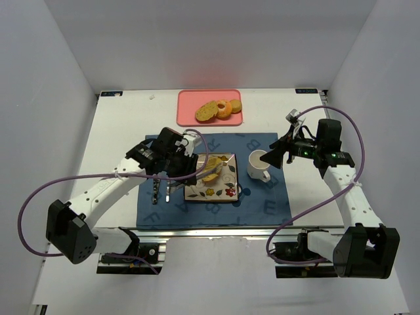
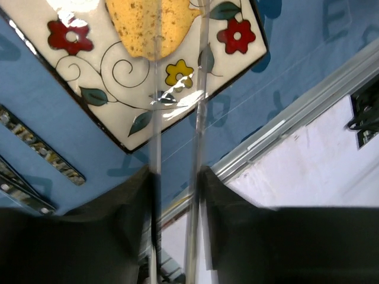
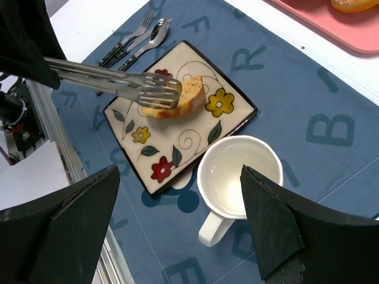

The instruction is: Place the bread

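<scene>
The golden-yellow, porous slice of bread has a brown crust along its curved edge and its cut face turned upward. It sits over the middle of the square white ceramic plate with flower print; we cannot tell whether it rests fully on the glaze. The forked tips of the metal tongs lie above or beside the slice, touching it. The left gripper is clamped on the two tong arms. The plate lies on a blue lettered fabric mat, with a white mug just beside it. The right gripper hangs near the mug, fingers spread wide and holding nothing. The mat lies on the white counter.
</scene>
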Robot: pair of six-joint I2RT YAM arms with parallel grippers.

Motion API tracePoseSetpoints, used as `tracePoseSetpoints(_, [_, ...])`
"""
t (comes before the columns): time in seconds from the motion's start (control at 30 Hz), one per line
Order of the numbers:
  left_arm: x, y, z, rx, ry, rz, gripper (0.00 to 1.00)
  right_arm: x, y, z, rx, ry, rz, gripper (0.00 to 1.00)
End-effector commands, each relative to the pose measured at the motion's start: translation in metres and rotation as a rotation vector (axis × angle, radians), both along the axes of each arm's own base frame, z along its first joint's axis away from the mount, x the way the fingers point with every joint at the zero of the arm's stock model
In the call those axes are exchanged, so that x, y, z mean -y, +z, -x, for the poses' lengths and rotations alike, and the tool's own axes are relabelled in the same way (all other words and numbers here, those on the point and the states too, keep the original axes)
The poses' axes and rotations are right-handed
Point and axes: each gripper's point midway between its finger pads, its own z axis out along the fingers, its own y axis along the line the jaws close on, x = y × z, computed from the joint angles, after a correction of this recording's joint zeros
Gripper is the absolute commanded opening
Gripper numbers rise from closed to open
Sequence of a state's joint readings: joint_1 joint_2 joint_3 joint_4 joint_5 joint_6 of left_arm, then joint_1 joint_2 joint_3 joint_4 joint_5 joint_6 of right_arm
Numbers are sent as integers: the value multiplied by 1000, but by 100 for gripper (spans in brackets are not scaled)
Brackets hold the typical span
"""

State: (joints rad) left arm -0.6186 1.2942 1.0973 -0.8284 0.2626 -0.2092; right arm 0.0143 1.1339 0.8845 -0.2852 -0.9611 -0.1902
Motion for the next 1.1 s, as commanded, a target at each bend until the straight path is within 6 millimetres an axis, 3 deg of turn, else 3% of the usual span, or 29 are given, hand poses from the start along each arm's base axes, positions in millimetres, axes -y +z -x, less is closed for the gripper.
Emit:
tracePoseSetpoints(0.0, [3, 13, -3, 58, -3, 23, 54, -1, 23, 1, 65, 15, -12, 88])
tracePoseSetpoints(0.1, [1, 26, -3, 92, -10, 32, 60, -1, 23, 1, 67, 13, -10, 88])
tracePoseSetpoints(0.23, [1, 42, -11, 141, -2, 31, 59, -2, 22, 1, 67, 14, -10, 88])
tracePoseSetpoints(0.33, [5, 55, -29, 195, 20, 25, 56, -1, 19, 0, 63, 14, -8, 88])
tracePoseSetpoints(0.47, [20, 67, -69, 299, 37, 21, 50, -1, 18, 0, 63, 17, -9, 88])
tracePoseSetpoints(0.67, [50, 67, -163, 442, 52, -110, 50, -2, 16, 1, 69, 21, -12, 88])
tracePoseSetpoints(0.7, [55, 86, -182, 496, 74, -110, 51, -2, 16, 1, 70, 22, -13, 88])
tracePoseSetpoints(0.73, [63, 63, -199, 471, 67, -150, 51, -2, 16, 1, 73, 23, -12, 88])
tracePoseSetpoints(0.77, [65, 62, -211, 493, 58, -176, 52, -2, 16, 1, 76, 24, -12, 88])
tracePoseSetpoints(0.8, [73, 82, -227, 546, 75, -161, 52, -2, 16, 1, 79, 25, -11, 88])
tracePoseSetpoints(0.83, [78, 62, -240, 525, 70, -196, 53, -2, 16, 0, 85, 23, -9, 88])
tracePoseSetpoints(0.93, [85, 57, -268, 550, 108, -226, 58, -1, 18, 0, 97, 20, -8, 88])
tracePoseSetpoints(1.03, [87, 55, -279, 558, 128, -214, 61, -2, 18, 1, 101, 20, -10, 88])
tracePoseSetpoints(1.07, [86, 44, -283, 542, 132, -229, 61, -2, 17, 2, 98, 20, -11, 88])
